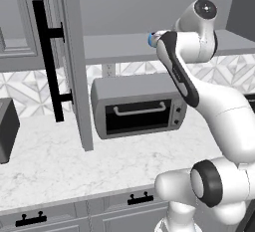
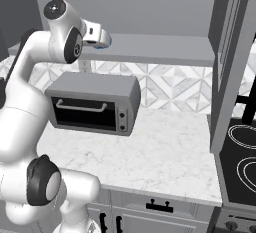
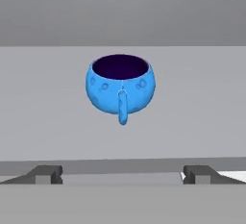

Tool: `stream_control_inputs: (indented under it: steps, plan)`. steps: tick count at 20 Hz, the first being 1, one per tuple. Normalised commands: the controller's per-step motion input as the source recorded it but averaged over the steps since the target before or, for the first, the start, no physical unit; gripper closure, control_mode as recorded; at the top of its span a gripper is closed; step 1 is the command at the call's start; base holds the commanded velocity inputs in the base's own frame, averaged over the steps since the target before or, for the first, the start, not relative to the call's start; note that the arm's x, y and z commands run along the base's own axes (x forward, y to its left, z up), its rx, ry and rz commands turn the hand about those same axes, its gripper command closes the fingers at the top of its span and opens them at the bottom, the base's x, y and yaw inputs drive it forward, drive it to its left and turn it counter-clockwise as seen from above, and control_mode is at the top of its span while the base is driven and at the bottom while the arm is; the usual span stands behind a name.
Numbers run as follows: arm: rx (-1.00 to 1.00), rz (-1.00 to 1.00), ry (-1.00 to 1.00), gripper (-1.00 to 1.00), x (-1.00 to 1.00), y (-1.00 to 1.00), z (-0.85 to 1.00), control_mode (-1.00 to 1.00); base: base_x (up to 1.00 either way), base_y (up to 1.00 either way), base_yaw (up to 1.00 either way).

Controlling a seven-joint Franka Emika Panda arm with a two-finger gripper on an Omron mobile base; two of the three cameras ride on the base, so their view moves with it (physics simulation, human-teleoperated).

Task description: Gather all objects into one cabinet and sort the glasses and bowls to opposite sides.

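Glossy, dimpled blue vessel (image 3: 120, 87) on matt grey shelf board (image 3: 202, 103) — countertop (image 1: 50, 161) veined marble.

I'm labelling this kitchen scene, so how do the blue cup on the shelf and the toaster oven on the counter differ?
The blue cup is rounded and glossy blue; the toaster oven is a boxy grey. The cup sits on the cabinet shelf; the oven stands lower down, on the marble counter. The cup is open at the top, while the oven's door is shut. The cup's handle is a small vertical loop; the oven's is a horizontal bar. Both stand upright.
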Motion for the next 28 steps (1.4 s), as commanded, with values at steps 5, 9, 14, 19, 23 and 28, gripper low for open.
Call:
stream_control_inputs:
  steps: [5,9,14,19,23,28]
  plan:
    - [0.00,0.00,0.00,-1.00,0.16,0.00,0.15,-1.00,0.00,0.00,0.00]
    - [0.00,0.00,0.00,-1.00,0.32,0.00,0.20,-1.00,0.00,0.00,0.00]
    - [0.00,0.00,0.00,-1.00,0.13,0.00,0.08,-1.00,0.00,0.00,0.00]
    - [0.00,0.00,0.00,-1.00,0.18,0.00,-0.13,-1.00,0.00,0.00,0.00]
    - [0.00,0.00,0.00,-1.00,0.26,0.00,-0.13,-1.00,0.00,0.00,0.00]
    - [0.00,0.00,0.01,-1.00,0.20,0.00,0.00,-1.00,0.00,0.00,0.00]
